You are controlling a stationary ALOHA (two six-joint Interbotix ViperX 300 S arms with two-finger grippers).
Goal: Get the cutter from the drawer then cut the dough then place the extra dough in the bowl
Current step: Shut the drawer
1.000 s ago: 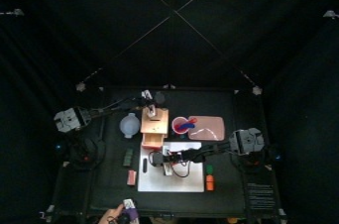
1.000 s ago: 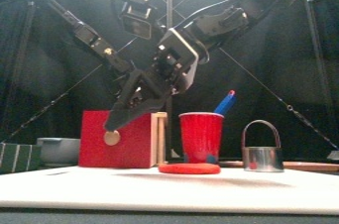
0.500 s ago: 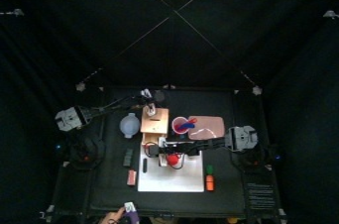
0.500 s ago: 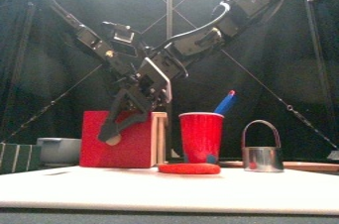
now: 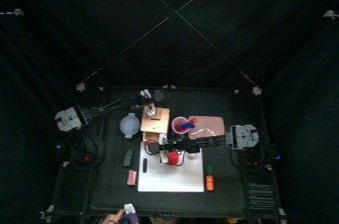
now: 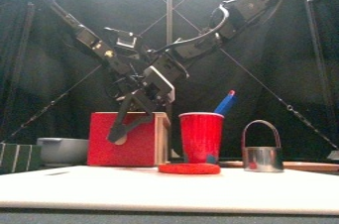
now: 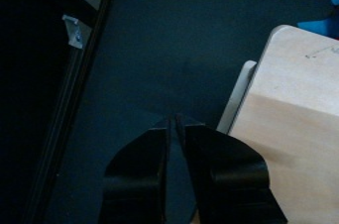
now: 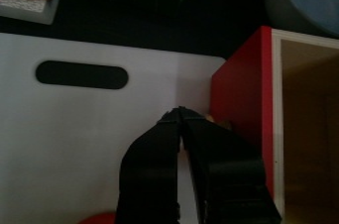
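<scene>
The pale wooden box stands behind the white cutting board, its red drawer front standing out from the box. My right gripper is shut and empty, its tips against the drawer front; the front view shows the right gripper before the red panel. The left gripper is shut and empty, held over the black table just beside the box. A red dough disc lies on the board. The metal cutter stands at the right of the board.
A red cup with a blue knife stands behind the dough. The blue-grey bowl sits left of the box. Small toys lie off the board's left edge.
The right gripper has moved back toward the box, and the red drawer front has slid toward the box with it. The left arm has stayed put.
</scene>
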